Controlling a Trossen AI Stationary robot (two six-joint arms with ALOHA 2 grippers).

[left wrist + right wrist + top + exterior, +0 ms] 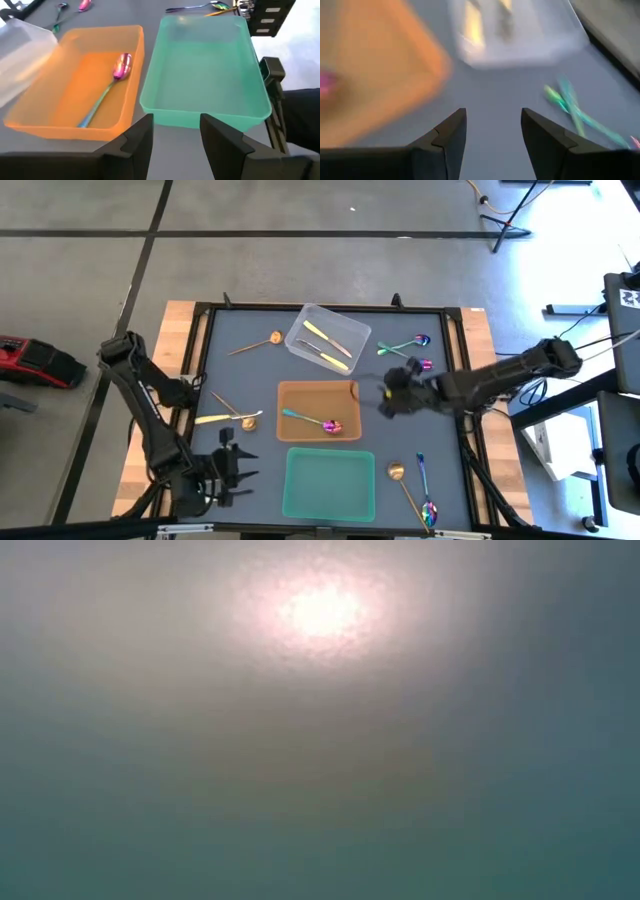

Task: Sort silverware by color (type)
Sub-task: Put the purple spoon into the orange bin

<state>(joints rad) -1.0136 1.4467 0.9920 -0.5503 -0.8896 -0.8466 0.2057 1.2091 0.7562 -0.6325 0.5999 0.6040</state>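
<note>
While a glossy rainbow spoon (312, 421) lies in the translucent orange bin (290, 390), the right gripper (383, 398) (apparently empty) gapes.

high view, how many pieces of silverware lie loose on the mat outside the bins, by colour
rainbow spoons: 3
copper spoons: 3
pale gold knives: 1
total: 7

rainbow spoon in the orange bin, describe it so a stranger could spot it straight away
Find the orange bin at the table's centre, between the clear bin and the green one. The rainbow spoon lies inside it, pink-purple bowl and teal handle, the only utensil in that bin.
</note>
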